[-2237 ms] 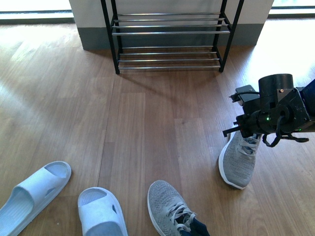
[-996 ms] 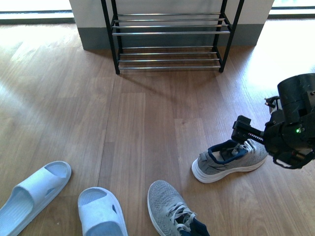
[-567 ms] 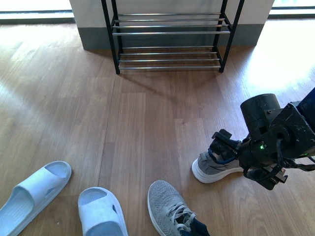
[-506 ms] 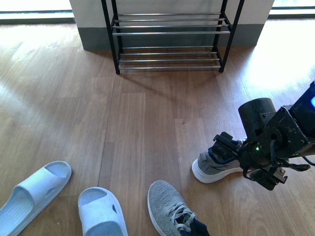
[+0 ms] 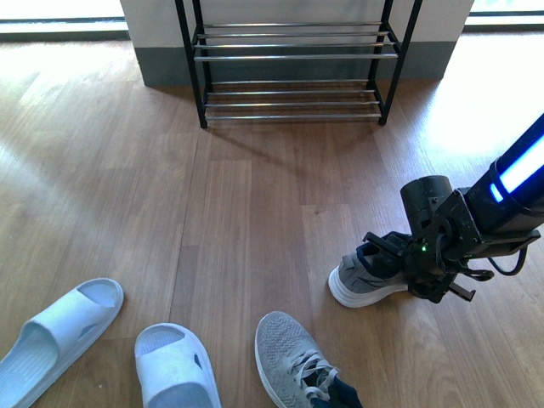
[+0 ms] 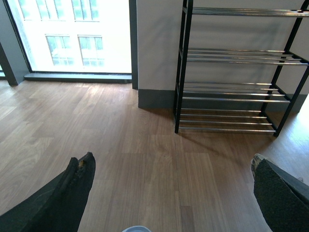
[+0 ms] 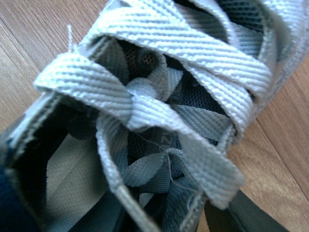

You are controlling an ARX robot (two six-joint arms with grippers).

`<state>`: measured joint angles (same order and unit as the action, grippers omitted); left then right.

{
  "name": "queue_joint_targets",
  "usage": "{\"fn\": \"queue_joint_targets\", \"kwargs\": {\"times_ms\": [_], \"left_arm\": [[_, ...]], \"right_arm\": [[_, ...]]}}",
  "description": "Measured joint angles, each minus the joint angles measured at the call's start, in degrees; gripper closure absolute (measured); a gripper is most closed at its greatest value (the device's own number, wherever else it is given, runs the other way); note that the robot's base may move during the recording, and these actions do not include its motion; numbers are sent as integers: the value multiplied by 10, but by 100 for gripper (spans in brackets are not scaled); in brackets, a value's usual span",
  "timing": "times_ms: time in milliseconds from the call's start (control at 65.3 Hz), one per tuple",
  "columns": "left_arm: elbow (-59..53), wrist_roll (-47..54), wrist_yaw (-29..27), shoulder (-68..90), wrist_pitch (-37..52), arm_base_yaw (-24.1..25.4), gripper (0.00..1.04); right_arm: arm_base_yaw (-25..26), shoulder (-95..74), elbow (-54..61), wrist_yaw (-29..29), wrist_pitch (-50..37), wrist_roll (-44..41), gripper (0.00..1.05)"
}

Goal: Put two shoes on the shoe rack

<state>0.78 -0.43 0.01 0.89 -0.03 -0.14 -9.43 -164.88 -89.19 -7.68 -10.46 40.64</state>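
One grey sneaker point(image 5: 360, 279) lies on the wooden floor at the right, toe pointing right, white sole turned toward me. My right gripper point(image 5: 398, 253) is closing on its navy collar and tongue. Its grey laces point(image 7: 159, 101) fill the right wrist view, with a dark finger point(image 7: 251, 215) beside them. The other grey sneaker point(image 5: 291, 351) sits at the bottom edge, toe pointing away. The shoe rack point(image 5: 293, 57) stands against the far wall, its chrome tiers bare; it also shows as the rack point(image 6: 231, 92) in the left wrist view. My left gripper point(image 6: 174, 193) hangs open above bare floor.
Two pale blue slippers point(image 5: 58, 334) point(image 5: 175, 367) lie at the front left. Wooden floor point(image 5: 255, 212) stretches between the shoes and the rack. A grey skirting and white wall point(image 5: 157, 42) back the rack. A bright window point(image 6: 77, 34) reaches the floor left of the rack.
The right arm has turned the sneaker from toe-toward-me to toe-right and shifted it left. The arm then swung down over the shoe's collar. The other sneaker and slippers stayed put.
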Motion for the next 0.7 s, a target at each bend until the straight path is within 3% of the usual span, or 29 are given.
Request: {"fn": "queue_joint_targets", "kwargs": {"times_ms": [184,490,705], "left_arm": [[0,0,0,0,0,0,9],[0,0,0,0,0,0,9],[0,0,0,0,0,0,9]], "right_arm": [[14,32,68,3,-64,-53,103],[64,265,301,92,-209,-210,103],[131,508,455,191,-209,-256,103]]}}
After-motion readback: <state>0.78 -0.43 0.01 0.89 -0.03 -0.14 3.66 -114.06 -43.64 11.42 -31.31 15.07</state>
